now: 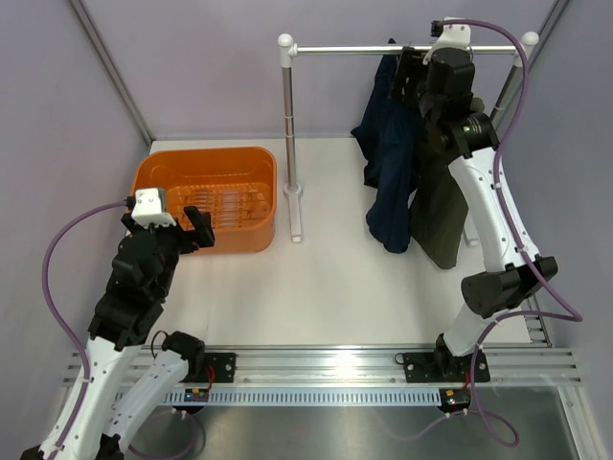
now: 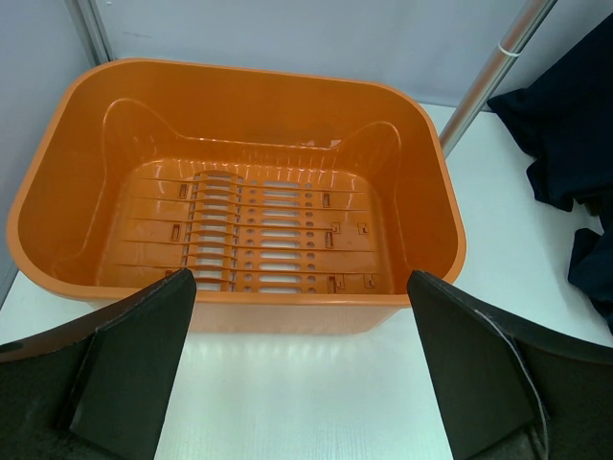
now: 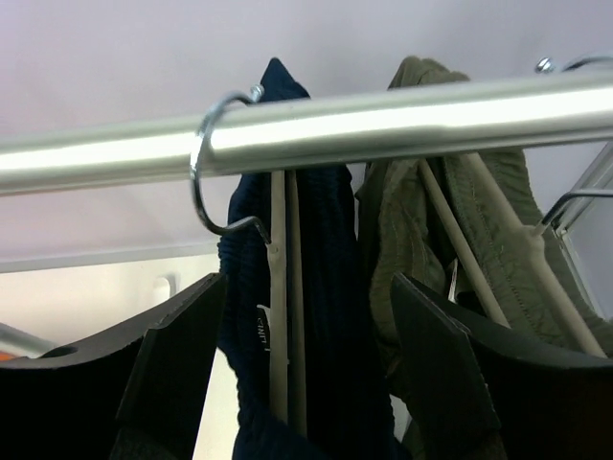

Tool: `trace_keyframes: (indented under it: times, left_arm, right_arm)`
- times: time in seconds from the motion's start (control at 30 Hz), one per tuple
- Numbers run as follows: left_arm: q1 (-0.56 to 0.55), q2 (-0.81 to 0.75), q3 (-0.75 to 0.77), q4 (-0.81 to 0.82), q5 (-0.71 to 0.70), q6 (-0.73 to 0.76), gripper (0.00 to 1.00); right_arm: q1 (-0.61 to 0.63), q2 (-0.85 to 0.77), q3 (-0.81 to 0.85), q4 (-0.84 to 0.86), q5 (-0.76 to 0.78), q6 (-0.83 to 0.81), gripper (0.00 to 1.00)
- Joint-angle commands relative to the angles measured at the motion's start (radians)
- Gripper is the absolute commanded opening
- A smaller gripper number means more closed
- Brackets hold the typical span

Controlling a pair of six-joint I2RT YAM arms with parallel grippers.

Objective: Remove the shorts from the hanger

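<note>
Right gripper (image 3: pixel 306 369), jaws open, straddles the navy shorts (image 3: pixel 330 287) below the rail (image 3: pixel 383 125), poised to grasp; closing on fabric should come next. Left gripper (image 2: pixel 302 369) hovers open-jawed near the orange basket (image 2: pixel 239 105).

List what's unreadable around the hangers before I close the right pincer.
- Top external: the right arm covers the hanger tops at the rail.
- Right wrist: the navy shorts run below the frame; any clips unseen.
- Right wrist: the hook beside the olive shorts is cut by the right edge.
</note>
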Motion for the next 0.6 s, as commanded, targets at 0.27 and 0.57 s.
trace_keyframes:
  times: [0.27, 0.57]
  left_arm:
    - [0.003, -0.019, -0.002, 0.052, -0.005, 0.007, 0.99]
    - [0.003, -0.021, -0.002, 0.052, -0.004, 0.007, 0.99]
  right_arm:
    - [0.006, 0.135, 0.334, -0.2, -0.015, 0.048, 0.71]
    - [-0.009, 0.133, 0.276, -0.262, -0.081, 0.073, 0.58]
